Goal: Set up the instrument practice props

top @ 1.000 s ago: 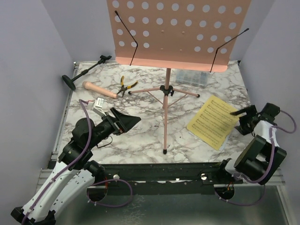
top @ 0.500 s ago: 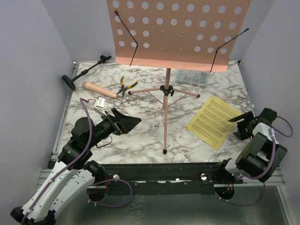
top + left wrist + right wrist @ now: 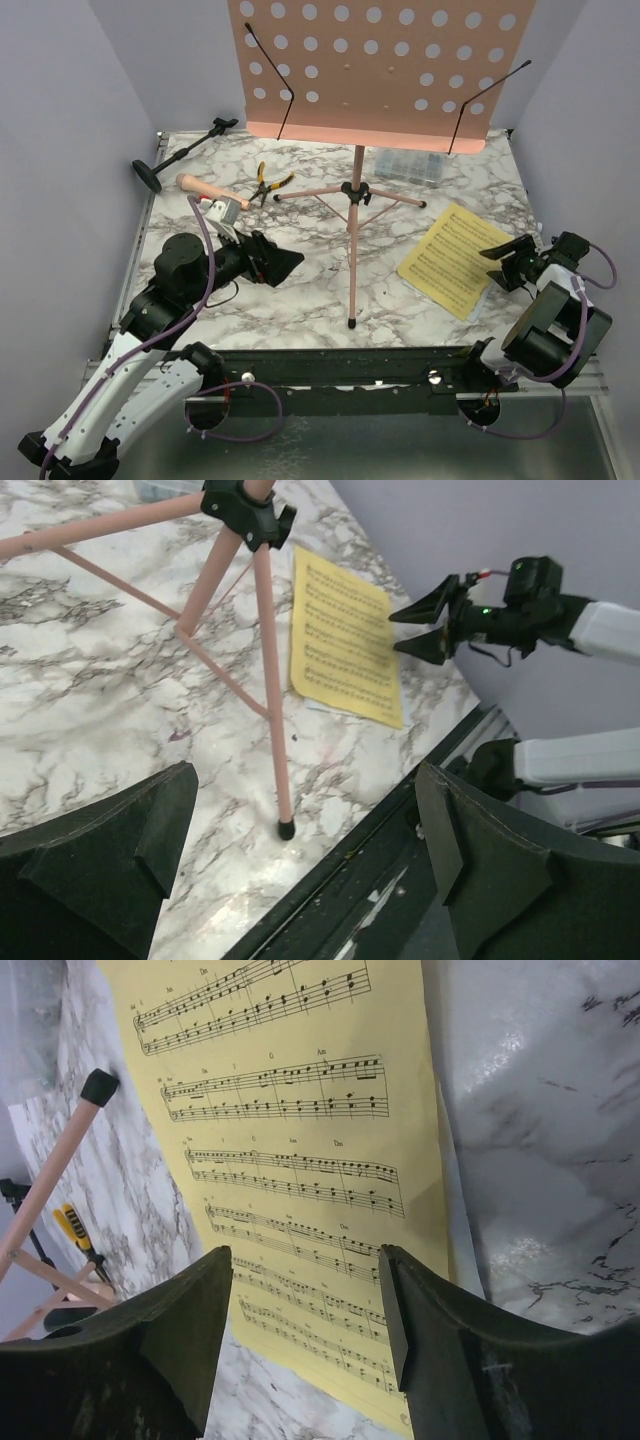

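Note:
The pink perforated music stand (image 3: 355, 190) stands upright on its tripod at the table's middle back. A yellow music sheet (image 3: 455, 258) lies flat at the right on a white sheet (image 3: 484, 299) whose edge peeks out. The black mic stand (image 3: 180, 155) lies on its side at the back left, with the pink-beige microphone (image 3: 205, 188) on the table beside it. My right gripper (image 3: 503, 254) is open over the yellow sheet's right edge (image 3: 290, 1110), nothing between its fingers (image 3: 305, 1260). My left gripper (image 3: 285, 265) is open and empty, facing the stand's near leg (image 3: 270, 680).
Yellow-handled pliers (image 3: 268, 183) lie next to the microphone. A clear compartment box (image 3: 408, 166) sits behind the stand's right leg. Grey walls close in the table on both sides, and a black rail (image 3: 380, 880) runs along its near edge.
My right gripper's jaws have narrowed and it has dipped toward the yellow sheet's right edge. The left arm has swung a little, its gripper turning in place. Nothing was picked up.

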Controlling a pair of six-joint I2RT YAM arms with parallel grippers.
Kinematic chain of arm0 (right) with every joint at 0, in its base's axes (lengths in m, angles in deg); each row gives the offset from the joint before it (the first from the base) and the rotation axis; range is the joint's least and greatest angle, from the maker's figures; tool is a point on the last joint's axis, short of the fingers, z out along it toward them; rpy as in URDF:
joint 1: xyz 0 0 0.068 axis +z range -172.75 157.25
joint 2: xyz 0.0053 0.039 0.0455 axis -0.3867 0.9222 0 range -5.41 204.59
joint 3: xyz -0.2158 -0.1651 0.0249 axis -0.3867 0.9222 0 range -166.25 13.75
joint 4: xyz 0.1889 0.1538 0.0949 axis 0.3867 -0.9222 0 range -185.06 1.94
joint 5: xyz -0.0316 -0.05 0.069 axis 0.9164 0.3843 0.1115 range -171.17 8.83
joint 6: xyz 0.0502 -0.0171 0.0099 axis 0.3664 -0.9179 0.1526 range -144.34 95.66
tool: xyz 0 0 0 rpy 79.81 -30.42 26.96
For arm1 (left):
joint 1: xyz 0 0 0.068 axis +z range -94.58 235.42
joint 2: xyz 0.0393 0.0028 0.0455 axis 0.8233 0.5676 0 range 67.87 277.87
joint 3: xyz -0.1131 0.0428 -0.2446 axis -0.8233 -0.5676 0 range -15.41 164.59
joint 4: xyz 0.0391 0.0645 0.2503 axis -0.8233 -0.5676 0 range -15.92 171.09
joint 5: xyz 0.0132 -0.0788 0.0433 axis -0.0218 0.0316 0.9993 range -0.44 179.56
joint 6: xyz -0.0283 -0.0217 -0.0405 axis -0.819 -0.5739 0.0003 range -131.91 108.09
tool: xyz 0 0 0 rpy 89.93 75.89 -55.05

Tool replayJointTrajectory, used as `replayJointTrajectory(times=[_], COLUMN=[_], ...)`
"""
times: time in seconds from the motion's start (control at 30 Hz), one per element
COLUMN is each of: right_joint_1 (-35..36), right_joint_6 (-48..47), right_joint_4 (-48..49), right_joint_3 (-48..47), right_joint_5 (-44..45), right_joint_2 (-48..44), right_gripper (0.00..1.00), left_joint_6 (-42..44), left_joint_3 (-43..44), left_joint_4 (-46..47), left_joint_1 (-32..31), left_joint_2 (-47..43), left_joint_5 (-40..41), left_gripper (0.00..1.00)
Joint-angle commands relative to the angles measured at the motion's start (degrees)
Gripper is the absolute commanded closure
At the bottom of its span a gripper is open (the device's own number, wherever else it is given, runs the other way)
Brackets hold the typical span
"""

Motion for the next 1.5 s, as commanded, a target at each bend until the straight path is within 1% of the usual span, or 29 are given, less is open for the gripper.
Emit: replayJointTrajectory(times=[0.0,0.03,0.13,0.3,0.5,0.67,0.77,0.8,0.97,1.2,1.47], right_joint_1=[-0.3,-0.3,-0.3,-0.3,-0.3,-0.3,-0.3,-0.3,-0.3,-0.4,-0.3], right_joint_6=[-1.0,0.1,0.2,0.4,-0.4,-1.1,-1.5,-1.5,-1.1,-0.7,-1.2], right_joint_4=[-3.3,-4.5,-5.5,-6.4,-4.3,-2.5,-1.9,-1.8,-0.1,2.0,-0.4], right_joint_3=[-1.2,-1.5,-2.1,-3.1,-3.1,-2.2,-2.1,-2.1,-2.3,-1.4,-1.7], right_joint_5=[6.7,10.1,13.1,13.0,9.3,7.4,6.2,5.7,0.5,-2.8,6.4], right_joint_2=[-2.0,-2.5,-2.8,0.7,4.3,3.6,3.8,4.1,4.5,3.4,3.5], right_gripper=[0.34,0.33,0.33,0.33,0.33,0.34,0.35,0.37,0.41,0.41,0.39], left_joint_6=[8.6,8.9,9.6,11.5,15.4,17.1,17.0,16.8,15.7,14.5,13.4], left_joint_3=[0.8,0.4,-0.9,-3.1,-3.9,-3.3,-2.8,-2.7,-2.1,-1.5,-1.7], left_joint_4=[-2.8,-2.9,-2.7,-2.8,-2.8,-2.7,-2.6,-2.5,-2.1,-2.1,-2.1], left_joint_1=[0.2,0.2,0.2,0.3,0.2,0.3,0.2,0.2,0.2,0.2,0.2], left_joint_2=[1.1,1.0,0.7,-0.5,0.6,2.3,3.4,3.5,3.7,3.3,1.9], left_joint_5=[-0.5,-0.3,0.6,1.9,3.5,3.7,3.2,3.0,2.5,1.8,1.6], left_gripper=[0.01,0.01,0.01,0.01,0.01,0.01,0.01,0.01,0.01,0.01,0.01])
